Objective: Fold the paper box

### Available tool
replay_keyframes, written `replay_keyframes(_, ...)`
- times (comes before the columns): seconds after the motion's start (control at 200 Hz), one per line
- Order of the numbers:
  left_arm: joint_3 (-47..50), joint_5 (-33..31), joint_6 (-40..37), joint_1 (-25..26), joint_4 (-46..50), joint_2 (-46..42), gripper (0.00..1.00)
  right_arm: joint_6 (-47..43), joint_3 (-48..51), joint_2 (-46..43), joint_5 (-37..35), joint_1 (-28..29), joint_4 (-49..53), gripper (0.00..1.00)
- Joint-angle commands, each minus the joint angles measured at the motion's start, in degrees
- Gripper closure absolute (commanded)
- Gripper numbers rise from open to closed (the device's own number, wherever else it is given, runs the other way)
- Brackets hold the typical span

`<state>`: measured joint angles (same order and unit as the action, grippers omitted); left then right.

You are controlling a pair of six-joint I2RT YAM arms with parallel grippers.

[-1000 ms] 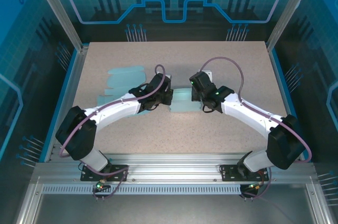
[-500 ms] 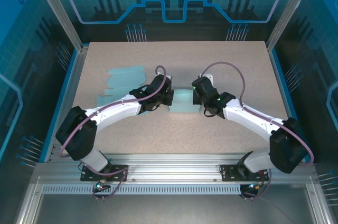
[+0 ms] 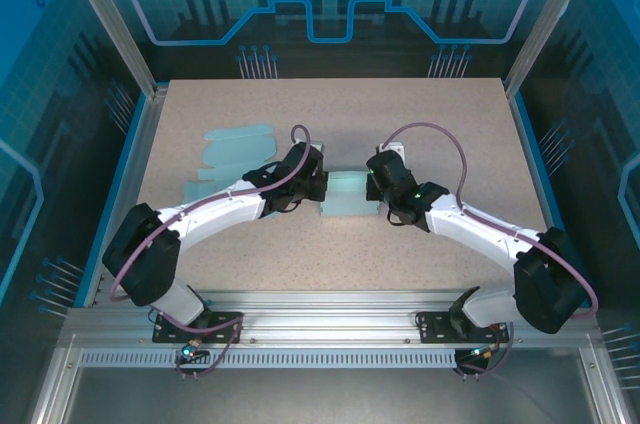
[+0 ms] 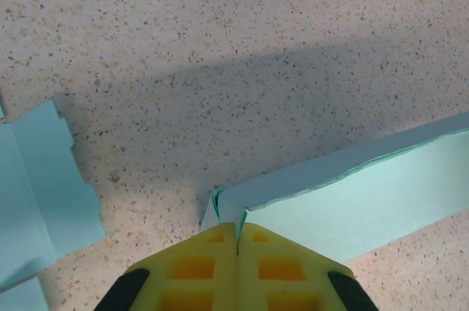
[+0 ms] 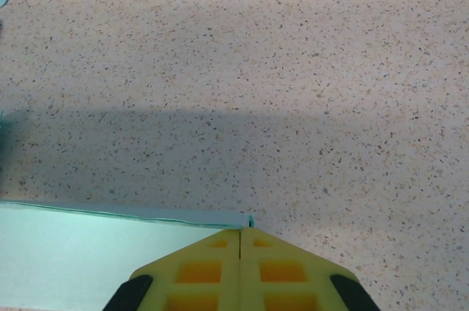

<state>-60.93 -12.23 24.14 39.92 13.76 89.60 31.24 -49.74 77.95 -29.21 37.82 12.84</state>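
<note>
Noting a pale teal, partly folded paper box point(image 3: 345, 194) near the middle of the speckled beige tabletop point(image 3: 450, 124), directly between the two grippers. Found the left gripper point(image 4: 237, 241) set against the box's left end, yellow fingertips point(image 4: 205, 252) pressed together with no gap, tips touching the corner where layered paper edges meet; cannot tell whether any paper sits pinched between them. Found the right gripper point(image 5: 241, 241) likewise closed tight, tips touching the box's right end at its far corner; same doubt as to a pinch. Observed from the left wrist a long double-layered edge running up and to the right, slightly parted at the corner. Observed from the right wrist a thin, straight far edge ending right at the gripper tips. Recorded a flat teal cardboard blank point(image 3: 225, 159) with notched edges left of the box, apart from it, close beside the left arm. Logged open tabletop beyond the box toward the far edge and across the right half, with the aluminium frame rail point(image 3: 330, 306) bounding the near side behind both arms.
</note>
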Motion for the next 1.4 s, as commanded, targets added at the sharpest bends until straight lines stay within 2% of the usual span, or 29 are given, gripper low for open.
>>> replay_keyframes(0.0, -2.3, 7.1, 1.9, 1.9, -0.5, -1.5, 1.00, -0.9, 0.9, -0.3, 5.4, 2.6, 0.0, 1.00)
replay_keyframes(0.21, -2.3, 10.4, 4.9, 1.9, -1.9, -1.7, 1.00, -2.3, -0.3, 0.5, 3.9, 4.3, 0.6, 1.00)
replay_keyframes(0.485, -0.7, 11.1, 10.1, 1.8, -5.4, -3.0, 1.00, -3.0, -0.3, 1.5, 1.6, 6.2, 1.4, 1.00)
replay_keyframes(0.76, -0.7, 12.5, 11.4, 1.5, -5.8, -3.7, 1.00, -3.0, -0.3, 1.7, 1.3, 6.7, 1.2, 1.00)
replay_keyframes(1.151, 3.5, 8.3, 10.3, 1.4, -4.6, -3.4, 1.00, -2.7, -0.1, 0.7, 0.5, 6.8, 1.6, 1.00)
replay_keyframes(1.391, 7.1, 7.8, 11.0, 1.5, -6.6, -2.3, 1.00, -1.9, 1.3, 0.0, -0.4, 6.7, 1.1, 1.00)
